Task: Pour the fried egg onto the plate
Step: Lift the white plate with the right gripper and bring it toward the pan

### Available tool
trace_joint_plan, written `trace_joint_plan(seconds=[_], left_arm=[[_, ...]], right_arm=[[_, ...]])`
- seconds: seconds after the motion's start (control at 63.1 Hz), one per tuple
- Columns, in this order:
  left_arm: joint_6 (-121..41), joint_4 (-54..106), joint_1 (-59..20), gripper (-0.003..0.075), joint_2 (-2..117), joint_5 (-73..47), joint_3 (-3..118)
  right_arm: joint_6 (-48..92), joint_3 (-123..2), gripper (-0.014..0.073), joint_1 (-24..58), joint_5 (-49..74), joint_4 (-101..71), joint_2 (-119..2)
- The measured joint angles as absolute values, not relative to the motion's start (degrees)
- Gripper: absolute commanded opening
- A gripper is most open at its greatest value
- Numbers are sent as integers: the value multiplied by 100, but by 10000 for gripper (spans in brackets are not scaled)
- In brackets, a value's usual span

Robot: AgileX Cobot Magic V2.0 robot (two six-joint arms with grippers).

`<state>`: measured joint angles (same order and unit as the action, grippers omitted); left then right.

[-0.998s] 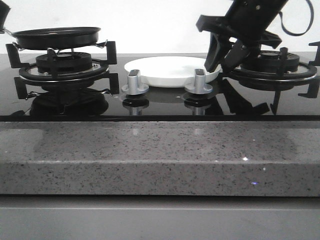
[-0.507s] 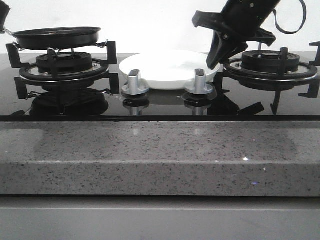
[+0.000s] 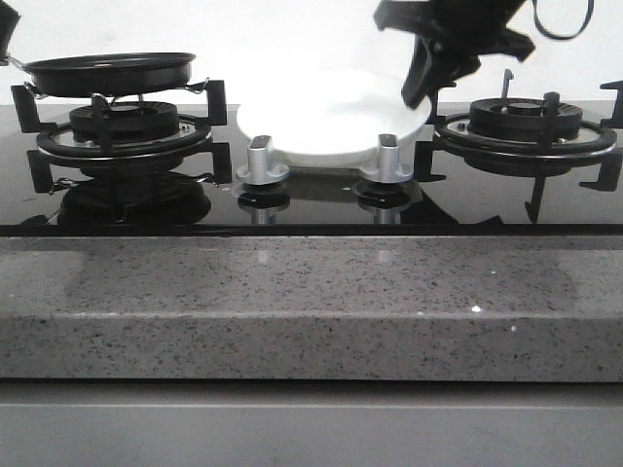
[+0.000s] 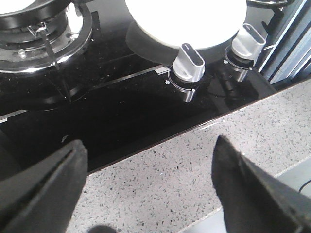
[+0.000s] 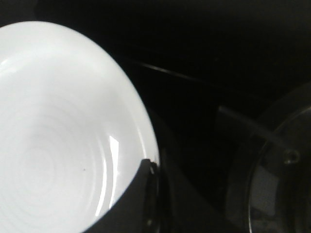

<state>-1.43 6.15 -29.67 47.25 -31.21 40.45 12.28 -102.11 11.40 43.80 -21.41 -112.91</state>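
Egg first: I cannot see the fried egg in any view. My guess is that it lies inside the pan [image 3: 109, 73], where the black wall hides it. The pan sits over the left burner [image 3: 122, 131], well apart from the plate.

The plate [image 3: 331, 122] is in the middle of the stove top [image 3: 311, 209], behind the 2 knobs [image 3: 263, 161]. It is bare and white inside, with nothing on it. It looks tipped up on its right side. The right gripper [image 3: 421, 88] is pinching that right rim. In the right wrist view 1 dark finger [image 5: 141, 194] lies over the edge of the plate, so I think the grip is closed on it. The right burner [image 3: 526, 122] is just beside it.

The left gripper [image 4: 148, 145] is wide open and holds nothing. It hangs over the front edge of the stove, above the grey counter [image 3: 311, 302].

Here is what could go wrong. The plate is shiny and held by only 1 thin edge, so it could slip out and drop on the glass. It could also bump the knobs if I move it low. If the plate is tipped too much when the egg comes, the egg could slide right off. The open left hand has yet to take the pan, and a bad grab could tip it early.
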Motion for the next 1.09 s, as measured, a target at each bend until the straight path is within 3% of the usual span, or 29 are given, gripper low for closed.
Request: trace_joint_plan(seconds=[0.333,0.729,1.093], left_arm=[[-143,555,-2967,531,4725,-3121,4045],[-143,481,-2967,531,4725,-3121,4045],[-143,481,-2967,531,4725,-3121,4045]], right_arm=[[1007,-10598,-116,1153,4823,-2130,-10735],[1180,-7855,-116,1750,4045,-2140,-8748],[1215,-6951,-116,1872,3597,-2151,-8621]])
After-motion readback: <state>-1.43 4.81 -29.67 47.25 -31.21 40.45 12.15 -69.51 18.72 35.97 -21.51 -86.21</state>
